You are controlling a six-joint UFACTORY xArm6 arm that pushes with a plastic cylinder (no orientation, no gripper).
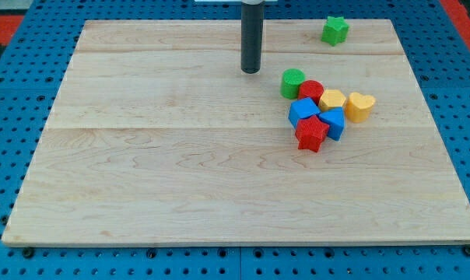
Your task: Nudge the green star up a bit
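Camera view, board: pale wooden table top (180, 155) on a blue perforated base (468, 140); all four edges visible
Camera view, green star: green star (334, 29) near the view's top edge, right of centre, alone; no wood shows between it and the board's top edge
Camera view, cluster: green cylinder (292, 82), red cylinder (310, 91), yellow hexagon (332, 99), yellow heart (360, 106), blue cube (303, 110), second blue block (332, 122) and red star (311, 133), packed close, well below the green star
Camera view, open room: broad wood lies bare on the view's left half and along the bottom; a band of wood separates star and cluster
Camera view, arm pose: dark rod upright, entering from the view's top
Camera view, my tip: my tip (251, 71) rests on the wood, left of the green cylinder, apart from it, and well left of and below the green star
Camera view, fingers: the rod carries none, so no spread or pinch state applies
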